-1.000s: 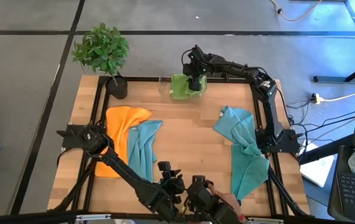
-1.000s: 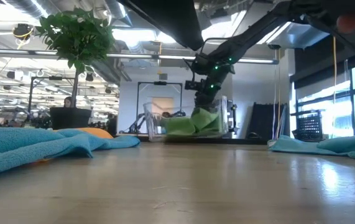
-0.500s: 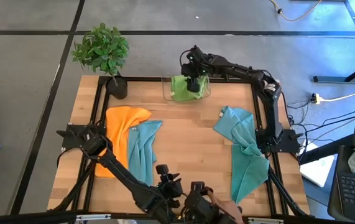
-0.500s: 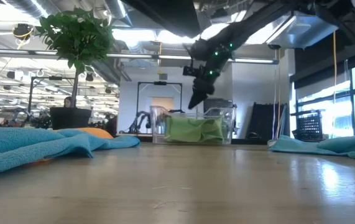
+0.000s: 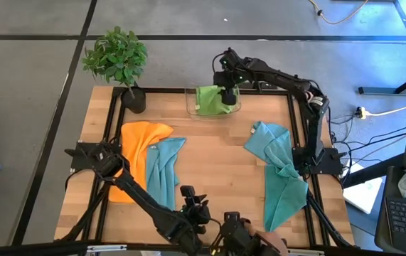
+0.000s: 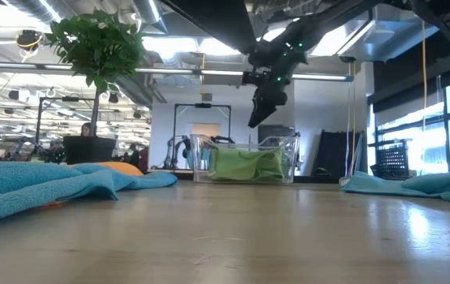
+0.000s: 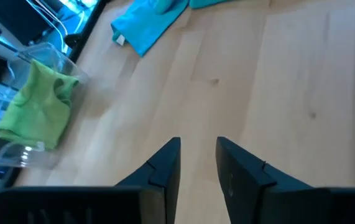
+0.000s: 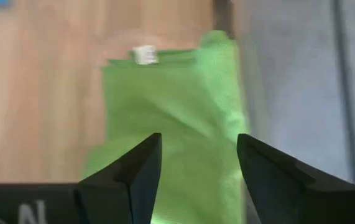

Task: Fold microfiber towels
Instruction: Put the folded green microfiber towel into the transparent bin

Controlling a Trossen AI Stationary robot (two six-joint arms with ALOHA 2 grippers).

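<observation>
Dark fingers of my right gripper (image 8: 197, 171) are spread w/ nothing between them; it hangs above the clear plastic bin (image 5: 190, 102) at the table's far edge, not touching it. Low view shows same gripper (image 6: 259, 112) pointing down over the bin's (image 6: 197, 158) rim, clear air between tip and contents. Directly below it, the lime green towel (image 8: 171, 112) sits folded inside the bin, small white tag (image 8: 143, 55) on one edge. From above, that green towel (image 5: 208, 98) fills most of the bin.

My left gripper (image 7: 197, 163) waits at the near edge of the wooden table (image 5: 210, 153), fingers (image 7: 165, 165) parted w/ a narrow gap, empty, hovering over bare wood. Its wrist view also catches the bin w/ green towel (image 7: 37, 106) across the table.

Farther out: orange towel (image 5: 137, 153) lies crumpled on the table's left side, a teal towel (image 5: 163, 163) just beside it, touching/overlapping its edge. Right side has more teal cloth (image 5: 281, 171), bunched & unfolded, trailing toward the near-right corner; can't tell if one piece or two. Potted plant (image 5: 117, 60) stands at the far-left corner.
</observation>
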